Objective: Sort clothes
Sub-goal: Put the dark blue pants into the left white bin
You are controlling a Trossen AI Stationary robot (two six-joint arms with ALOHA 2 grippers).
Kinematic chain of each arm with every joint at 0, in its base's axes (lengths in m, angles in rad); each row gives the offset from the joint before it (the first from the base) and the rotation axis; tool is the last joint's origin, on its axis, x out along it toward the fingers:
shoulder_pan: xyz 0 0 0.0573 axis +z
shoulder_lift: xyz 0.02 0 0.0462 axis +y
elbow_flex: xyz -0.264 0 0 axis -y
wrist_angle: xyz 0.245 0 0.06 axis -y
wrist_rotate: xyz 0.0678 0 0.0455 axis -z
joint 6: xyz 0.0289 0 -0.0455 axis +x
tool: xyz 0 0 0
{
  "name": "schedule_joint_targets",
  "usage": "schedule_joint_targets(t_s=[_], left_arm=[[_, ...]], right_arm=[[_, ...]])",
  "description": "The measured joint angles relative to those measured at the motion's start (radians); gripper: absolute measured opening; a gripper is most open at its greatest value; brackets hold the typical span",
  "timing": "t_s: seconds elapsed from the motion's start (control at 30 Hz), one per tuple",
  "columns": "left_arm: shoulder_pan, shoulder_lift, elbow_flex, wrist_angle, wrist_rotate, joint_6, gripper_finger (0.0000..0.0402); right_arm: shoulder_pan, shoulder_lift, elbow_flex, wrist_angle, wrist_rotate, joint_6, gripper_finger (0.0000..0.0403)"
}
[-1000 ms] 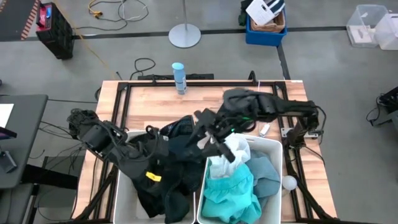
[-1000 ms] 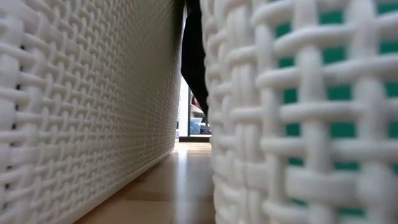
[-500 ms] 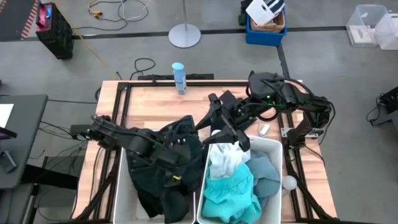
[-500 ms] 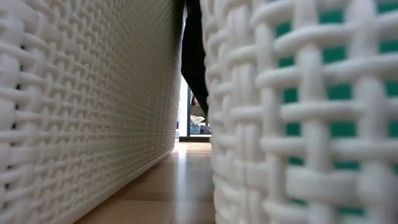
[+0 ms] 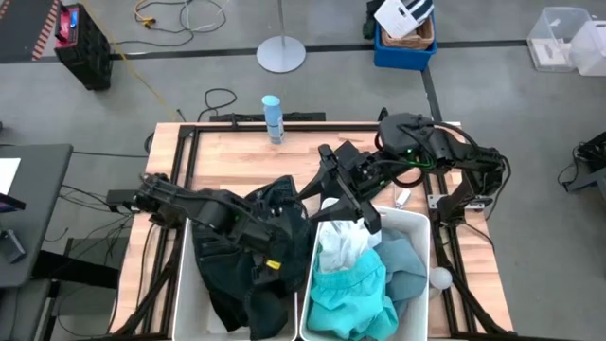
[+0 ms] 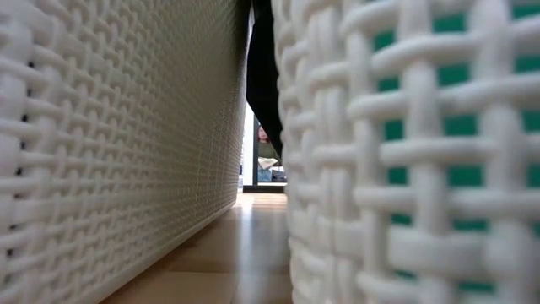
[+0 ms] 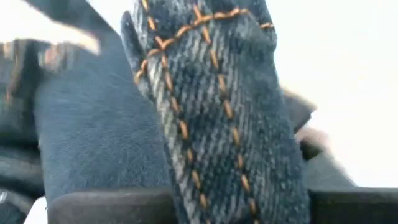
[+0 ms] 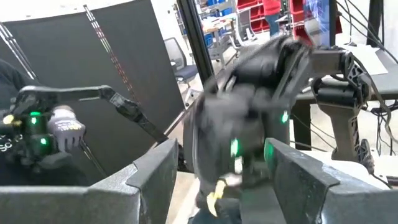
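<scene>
Left gripper (image 5: 268,239) is up above the heap of dark clothes (image 5: 248,275) filling the left bin (image 5: 186,296), its fingers pinched onto a fold of dark denim (image 7: 217,118) with orange stitching. The right gripper (image 5: 365,216) is held well above the right bin (image 5: 417,225), fingers spread wide and holding nothing. Below it lie the white garment (image 5: 343,244), the turquoise one (image 5: 350,289) and the grey-blue one (image 5: 405,265).

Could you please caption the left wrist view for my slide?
Left gripper shut on dark denim garment with orange stitching.
</scene>
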Motion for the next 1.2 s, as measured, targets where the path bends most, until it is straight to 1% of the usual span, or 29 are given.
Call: schedule_joint_targets(t_s=[0.13, 0.2, 0.23, 0.33, 0.4, 0.47, 0.6, 0.7, 0.73, 0.8, 0.93, 1.03, 1.13, 1.2], left_arm=[[-0.006, -0.068, 0.018, 0.13, -0.058, 0.016, 0.0014], [-0.016, -0.112, 0.02, 0.195, -0.099, 0.021, 0.0022], [-0.021, -0.134, 0.021, 0.201, -0.118, 0.02, 0.0031], [-0.04, -0.191, 0.021, 0.129, -0.143, -0.029, 0.0059], [-0.058, -0.215, 0.021, 0.03, -0.157, -0.109, 0.0063], [-0.087, -0.233, 0.02, -0.063, -0.16, -0.187, 0.0051], [-0.148, -0.275, -0.031, -0.043, -0.128, -0.253, 0.0013], [-0.168, -0.28, -0.082, -0.055, -0.134, -0.31, 0.0012], [-0.176, -0.28, -0.102, -0.057, -0.132, -0.318, 0.002], [-0.196, -0.275, -0.151, -0.052, -0.115, -0.348, 0.0053], [-0.224, -0.278, -0.269, -0.049, -0.037, -0.386, 0.0143], [-0.233, -0.275, -0.323, -0.052, 0.007, -0.417, 0.0205], [-0.233, -0.277, -0.329, 0.008, 0.054, -0.41, 0.0241], [-0.233, -0.277, -0.302, 0.072, 0.066, -0.387, 0.025]], right_arm=[[-0.003, 0.0, 0.0, 0.008, 0.0, -0.011, 0.0258], [-0.007, 0.0, 0.0, -0.002, 0.0, -0.016, 0.0258], [-0.007, 0.0, 0.0, 0.001, 0.0, -0.02, 0.0258], [-0.009, 0.001, 0.0, -0.001, 0.001, -0.022, 0.0258], [-0.009, 0.001, 0.0, 0.0, 0.001, -0.023, 0.0258], [-0.009, 0.001, 0.0, 0.0, 0.001, -0.028, 0.0258], [-0.015, 0.001, 0.0, -0.002, 0.0, -0.041, 0.0258], [-0.025, 0.001, 0.0, -0.003, 0.0, -0.042, 0.0258], [-0.029, 0.001, 0.0, -0.004, 0.001, -0.042, 0.0258], [-0.036, 0.001, 0.0, -0.005, 0.0, -0.041, 0.0258], [-0.042, 0.001, 0.0, -0.004, 0.0, -0.041, 0.0258], [-0.042, 0.001, 0.0, -0.005, 0.0, -0.042, 0.0258], [-0.042, 0.001, 0.0, -0.006, 0.0, -0.042, 0.0258], [-0.042, 0.001, 0.0, -0.006, 0.0, -0.042, 0.0258]])
